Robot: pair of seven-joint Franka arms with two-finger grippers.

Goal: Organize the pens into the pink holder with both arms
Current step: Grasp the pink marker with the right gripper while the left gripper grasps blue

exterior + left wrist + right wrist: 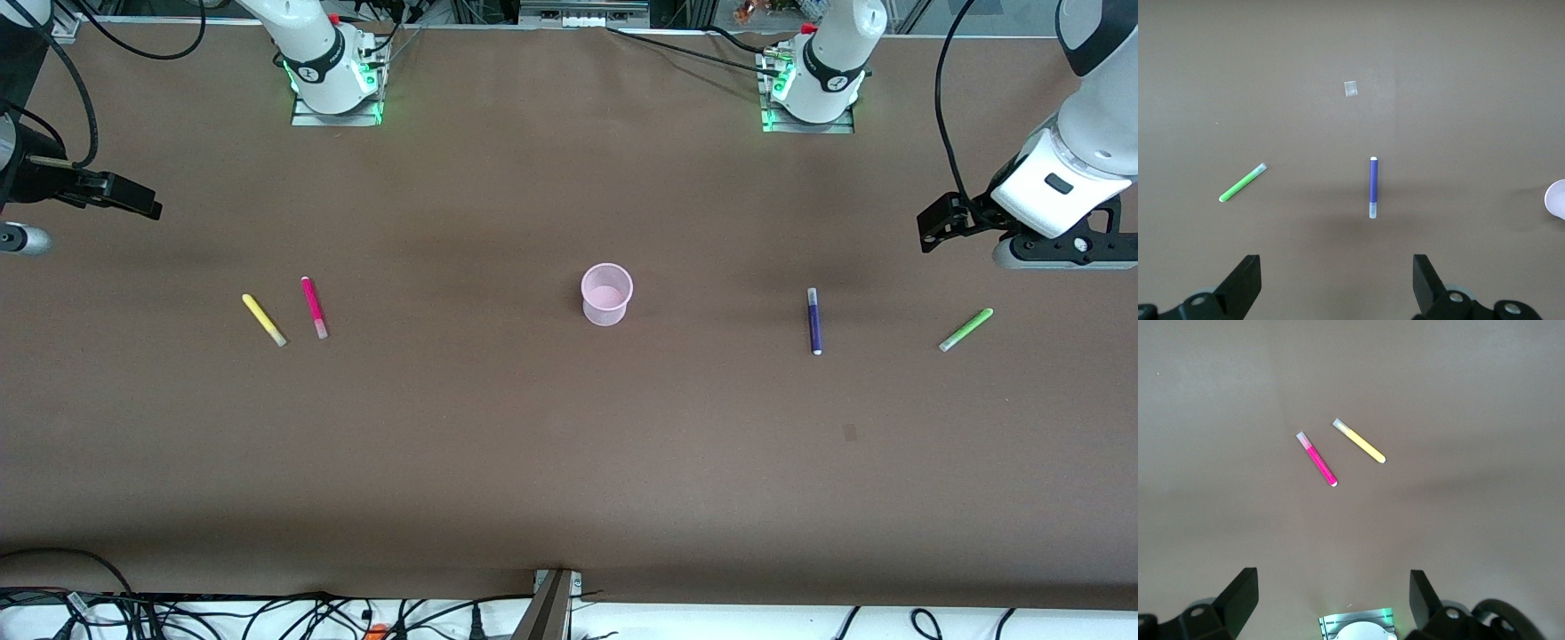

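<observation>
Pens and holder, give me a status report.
Left end effector and right end effector open, empty, raised at the table ends. Four pens flat on table, none in pink holder. Nothing obstructing.

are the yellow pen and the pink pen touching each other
Apart. The right wrist view shows bare table between the yellow pen and the pink pen along their whole length; the front view shows the same gap.

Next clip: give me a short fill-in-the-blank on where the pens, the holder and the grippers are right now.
1. The pink holder stands upright with ____ pens in it.
2. The pen lying beside the yellow pen is ____.
3. The green pen and the purple pen lie toward the ____ arm's end of the table.
4. The left gripper and the right gripper are both ____.

Missing words: no; magenta; left; open
</observation>
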